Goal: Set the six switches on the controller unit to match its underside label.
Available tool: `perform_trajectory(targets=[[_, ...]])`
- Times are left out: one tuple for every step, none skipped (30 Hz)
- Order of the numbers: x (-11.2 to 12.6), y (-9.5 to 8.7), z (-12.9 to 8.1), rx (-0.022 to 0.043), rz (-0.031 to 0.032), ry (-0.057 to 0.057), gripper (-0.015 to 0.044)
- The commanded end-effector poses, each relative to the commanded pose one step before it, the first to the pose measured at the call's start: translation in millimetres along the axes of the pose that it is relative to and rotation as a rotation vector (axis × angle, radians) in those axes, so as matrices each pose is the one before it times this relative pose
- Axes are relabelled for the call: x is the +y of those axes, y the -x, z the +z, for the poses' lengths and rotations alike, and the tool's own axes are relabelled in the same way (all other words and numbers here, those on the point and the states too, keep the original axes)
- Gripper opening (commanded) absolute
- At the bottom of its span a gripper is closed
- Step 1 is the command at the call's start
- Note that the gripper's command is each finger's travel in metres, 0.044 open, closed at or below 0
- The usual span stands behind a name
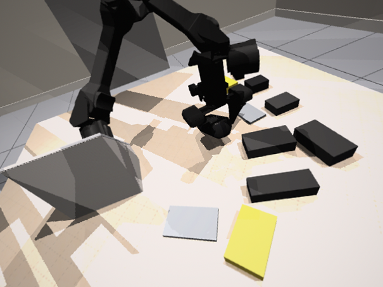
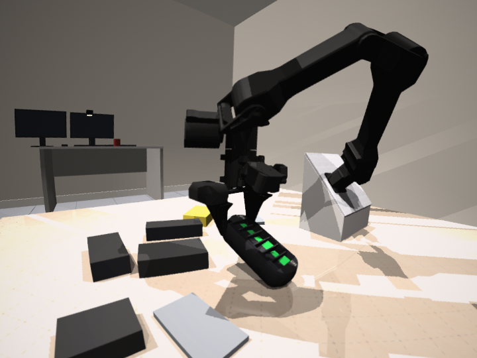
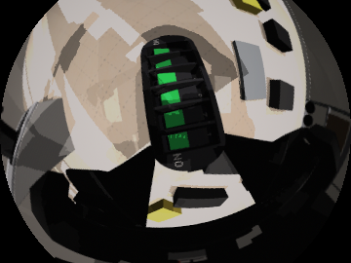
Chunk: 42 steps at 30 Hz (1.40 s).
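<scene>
The dark grey controller unit (image 1: pixel 216 130) (image 2: pixel 249 257) (image 3: pixel 196 99) is held tilted above the bench, one end lower, its shadow beneath it. Its switch face shows in the exterior view and the wrist view, with a row of green switch ends and "ON" printed at the end. Which ends are pressed down I cannot tell for certain. My gripper (image 1: pixel 217 123) (image 2: pixel 238 226) (image 3: pixel 187 143) is shut on the unit, a finger on each long side near one end. The underside label is hidden in all views.
Dark blocks (image 1: pixel 268 141) (image 1: pixel 325 141) (image 1: pixel 281 184) (image 2: pixel 173 257) lie beside the unit. Yellow block (image 1: pixel 251 240) and pale grey plate (image 1: pixel 192 223) lie farther off. Another grey plate (image 2: pixel 200 327) (image 3: pixel 251 70) is nearer. A grey wedge-shaped stand (image 1: pixel 88 175) (image 2: pixel 319 207) is by the arm's base.
</scene>
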State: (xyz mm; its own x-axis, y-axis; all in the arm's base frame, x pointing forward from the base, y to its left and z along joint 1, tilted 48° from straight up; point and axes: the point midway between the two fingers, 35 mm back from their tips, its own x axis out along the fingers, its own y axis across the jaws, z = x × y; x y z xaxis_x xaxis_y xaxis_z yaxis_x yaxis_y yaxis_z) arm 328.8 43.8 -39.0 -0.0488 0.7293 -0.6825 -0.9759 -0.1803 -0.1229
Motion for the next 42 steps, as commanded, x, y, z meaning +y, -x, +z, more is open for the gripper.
perform_trajectory(targets=[[0.73,-5.47,1.34,-0.0145,0.00434,-0.004,0.0338],[0.0,-0.65,-0.4,-0.00001,-0.00001,0.0,0.0338],[0.0,-0.65,-0.4,-0.00001,-0.00001,0.0,0.0338],[0.0,-0.66,-0.4,-0.00001,-0.00001,0.0,0.0338],[0.0,-0.66,-0.4,-0.00001,-0.00001,0.0,0.0338],[0.0,-0.66,-0.39,-0.00001,-0.00001,0.0,0.0338],[0.0,-0.66,-0.38,-0.00001,-0.00001,0.0,0.0338],[0.0,-0.67,-0.38,-0.00001,-0.00001,0.0,0.0338],[0.0,-0.67,-0.38,-0.00001,-0.00001,0.0,0.0338],[0.0,-0.67,-0.38,-0.00001,-0.00001,0.0,0.0338],[0.0,-0.67,-0.38,-0.00001,-0.00001,0.0,0.0338],[0.0,-0.67,-0.37,-0.00002,-0.00001,0.0,0.0338],[0.0,-0.68,-0.36,-0.00002,-0.00001,0.0,0.0338],[0.0,-0.68,-0.36,-0.00002,-0.00001,0.0,0.0338],[0.0,-0.68,-0.35,-0.00002,-0.00001,0.0,0.0338],[0.0,-0.68,-0.35,-0.00002,-0.00001,0.0,0.0338],[0.0,-0.68,-0.35,-0.00002,-0.00001,0.0,0.0338],[0.0,-0.69,-0.34,-0.00002,-0.00001,0.0,0.0338],[0.0,-0.69,-0.33,-0.00002,-0.00001,0.0,0.0338],[0.0,-0.69,-0.33,-0.00002,-0.00001,0.0,0.0338],[0.0,-0.69,-0.33,-0.00002,-0.00001,0.0,0.0338],[0.0,-0.7,-0.33,-0.00002,-0.00001,0.0,0.0338],[0.0,-0.7,-0.32,-0.00002,-0.00001,0.0,0.0338],[0.0,-0.7,-0.31,-0.00002,-0.00001,0.0,0.0338],[0.0,-0.7,-0.31,-0.00002,-0.00001,0.0,0.0338],[0.0,-0.71,-0.31,-0.00002,-0.00001,0.0,0.0338],[0.0,-0.71,-0.31,-0.00002,-0.00001,0.0,0.0338],[0.0,-0.71,-0.3,-0.00002,-0.00001,0.0,0.0338],[0.0,-0.71,-0.3,-0.00002,-0.00001,0.0,0.0338],[0.0,-0.71,-0.29,-0.00002,-0.00001,0.0,0.0338],[0.0,-0.71,-0.28,-0.00002,-0.00001,0.0,0.0338],[0.0,-0.72,-0.28,-0.00002,-0.00001,0.0,0.0338],[0.0,-0.72,-0.28,-0.00002,-0.00001,0.0,0.0338],[0.0,-0.72,-0.28,-0.00002,-0.00001,0.0,0.0338],[0.0,-0.72,-0.27,-0.00002,-0.00001,0.0,0.0338],[0.0,-0.72,-0.26,-0.00002,-0.00001,0.0,0.0338],[0.0,-0.73,-0.26,-0.00003,-0.00001,0.0,0.0338],[0.0,-0.73,-0.25,-0.00003,-0.00001,0.0,0.0338],[0.0,-0.73,-0.25,-0.00003,-0.00001,0.0,0.0338],[0.0,-0.73,-0.25,-0.00003,-0.00001,0.0,0.0338],[0.0,-0.73,-0.24,-0.00003,-0.00001,0.0,0.0338],[0.0,-0.73,-0.23,-0.00003,-0.00001,0.0,0.0338]])
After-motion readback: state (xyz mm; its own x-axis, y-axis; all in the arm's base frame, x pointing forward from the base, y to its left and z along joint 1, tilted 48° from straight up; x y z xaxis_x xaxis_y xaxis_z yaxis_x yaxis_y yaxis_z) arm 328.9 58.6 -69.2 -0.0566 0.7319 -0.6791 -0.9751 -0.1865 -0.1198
